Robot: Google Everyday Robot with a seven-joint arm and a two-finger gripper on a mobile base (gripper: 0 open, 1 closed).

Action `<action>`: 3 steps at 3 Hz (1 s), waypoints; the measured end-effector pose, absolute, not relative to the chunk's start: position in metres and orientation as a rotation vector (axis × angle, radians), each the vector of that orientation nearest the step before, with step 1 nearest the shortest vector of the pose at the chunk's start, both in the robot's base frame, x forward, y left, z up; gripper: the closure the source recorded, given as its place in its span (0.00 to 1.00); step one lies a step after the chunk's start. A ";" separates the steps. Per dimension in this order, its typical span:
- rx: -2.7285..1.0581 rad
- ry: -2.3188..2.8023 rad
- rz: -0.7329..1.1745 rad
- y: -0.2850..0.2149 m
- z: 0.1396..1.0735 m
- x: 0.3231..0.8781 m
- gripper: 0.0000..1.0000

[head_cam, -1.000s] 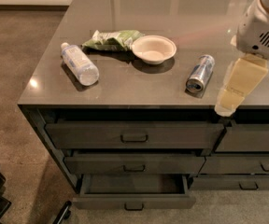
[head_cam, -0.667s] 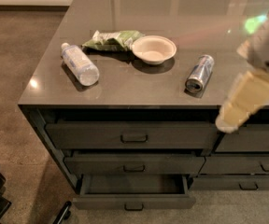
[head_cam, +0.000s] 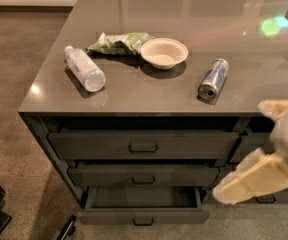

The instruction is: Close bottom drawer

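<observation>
- Three grey drawers stacked under the left part of the bench's front edge; a second stack shows partly to the right.
- bottom drawer: pulled out, its front standing well forward of the two above and its dark inside open to view. Small rectangular pull at the centre of its front.
- top drawer and middle drawer: both look pushed in, with taller fronts and the same centre pulls.
- gripper: cream-coloured and blurred, below the front edge toward the bench's right end, in front of the right stack. Its tip points down-left and ends just beside the right end of the left stack, about level with the bottom drawer's opening. No visible contact with the bottom drawer. Released or clenched: released. Nothing visibly held.
- Bench top, left to right:
- water bottle lying on its side near the left edge, cap away from the front edge.
- green snack bag behind it, touching or just beside the bowl.
- white paper bowl, upright, mid-bench.
- drink can on its side, open end toward the front edge, well apart from the bowl.
- Green light glare on the top near the right edge.
</observation>
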State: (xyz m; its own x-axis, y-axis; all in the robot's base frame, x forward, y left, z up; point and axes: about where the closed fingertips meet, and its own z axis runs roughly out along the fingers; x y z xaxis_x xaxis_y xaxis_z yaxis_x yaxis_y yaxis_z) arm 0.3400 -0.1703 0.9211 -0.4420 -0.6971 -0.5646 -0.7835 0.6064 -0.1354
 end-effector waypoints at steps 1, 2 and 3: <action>-1.169 2.215 0.388 -0.131 0.835 0.347 0.00; -1.119 2.258 0.662 -0.091 0.720 0.341 0.00; -1.052 2.334 0.827 -0.082 0.647 0.322 0.10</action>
State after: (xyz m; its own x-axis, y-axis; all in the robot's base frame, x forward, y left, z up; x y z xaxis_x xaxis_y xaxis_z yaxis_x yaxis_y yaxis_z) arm 0.3224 -0.0816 0.6466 -0.6096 -0.5101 -0.6068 -0.7784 0.5301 0.3364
